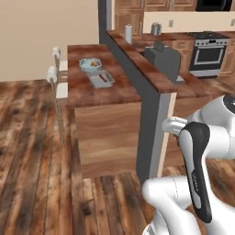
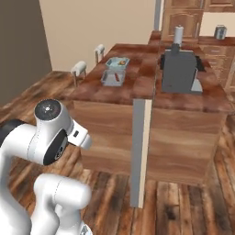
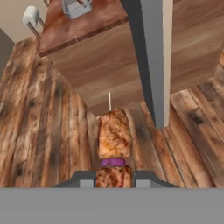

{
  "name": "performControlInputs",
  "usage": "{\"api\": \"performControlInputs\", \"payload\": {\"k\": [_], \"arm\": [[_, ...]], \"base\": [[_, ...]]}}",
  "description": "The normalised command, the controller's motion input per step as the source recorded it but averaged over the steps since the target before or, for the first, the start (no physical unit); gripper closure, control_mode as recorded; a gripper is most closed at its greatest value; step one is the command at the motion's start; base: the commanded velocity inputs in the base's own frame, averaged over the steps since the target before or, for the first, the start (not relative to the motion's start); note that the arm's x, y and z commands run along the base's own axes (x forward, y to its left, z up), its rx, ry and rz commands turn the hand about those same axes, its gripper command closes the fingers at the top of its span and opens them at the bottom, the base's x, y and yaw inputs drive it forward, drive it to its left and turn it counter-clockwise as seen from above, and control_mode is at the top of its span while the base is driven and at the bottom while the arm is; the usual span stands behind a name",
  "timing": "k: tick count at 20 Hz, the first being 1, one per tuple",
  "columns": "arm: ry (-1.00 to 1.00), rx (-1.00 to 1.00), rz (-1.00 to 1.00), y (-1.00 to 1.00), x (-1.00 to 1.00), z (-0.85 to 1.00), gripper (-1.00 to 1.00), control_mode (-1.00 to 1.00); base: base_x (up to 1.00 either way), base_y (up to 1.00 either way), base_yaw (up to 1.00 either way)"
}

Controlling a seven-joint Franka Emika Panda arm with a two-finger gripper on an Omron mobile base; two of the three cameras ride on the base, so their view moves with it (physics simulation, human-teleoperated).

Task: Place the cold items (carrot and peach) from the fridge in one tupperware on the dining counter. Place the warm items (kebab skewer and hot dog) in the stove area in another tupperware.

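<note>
In the hand view my gripper [image 3: 113,179] is shut on the kebab skewer [image 3: 114,134], whose browned meat chunks and purple onion slice point away from the hand over the wooden floor. On the dining counter [image 1: 98,92] stand two clear tupperware boxes. The far tupperware [image 1: 91,64] [image 2: 117,62] holds small orange and reddish pieces. The near tupperware [image 1: 102,79] [image 2: 114,77] holds a reddish item that may be the hot dog. A corner of one box [image 3: 75,6] shows at the top of the hand view. The counter stands well ahead of the gripper.
A grey half-wall runs along the counter's right side. A grey appliance [image 1: 163,59] [image 2: 180,71] sits on the kitchen counter. White-topped stools [image 1: 53,73] [image 2: 79,69] stand at the counter's left. The stove [image 1: 209,53] is at the far right. Wooden floor lies in front.
</note>
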Motion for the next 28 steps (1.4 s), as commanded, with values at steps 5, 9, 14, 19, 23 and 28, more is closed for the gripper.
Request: {"api": "performControlInputs", "payload": {"k": [5,9,14,19,23,28], "arm": [[0.00,0.00,0.00,0.00,0.00,0.00,1.00,1.00],[0.00,0.00,0.00,0.00,0.00,0.00,1.00,1.00],[0.00,0.00,0.00,0.00,0.00,0.00,1.00,1.00],[0.00,0.00,0.00,0.00,0.00,0.00,1.00,1.00],[0.00,0.00,0.00,0.00,0.00,0.00,1.00,1.00],[0.00,0.00,0.00,0.00,0.00,0.00,1.00,1.00]], "base": [[0.34,0.89,-0.27],[0.46,0.88,-0.41],[0.54,0.88,-0.48],[0.24,0.82,-0.54],[0.02,0.85,-0.58],[-0.01,0.83,-0.58]]}}
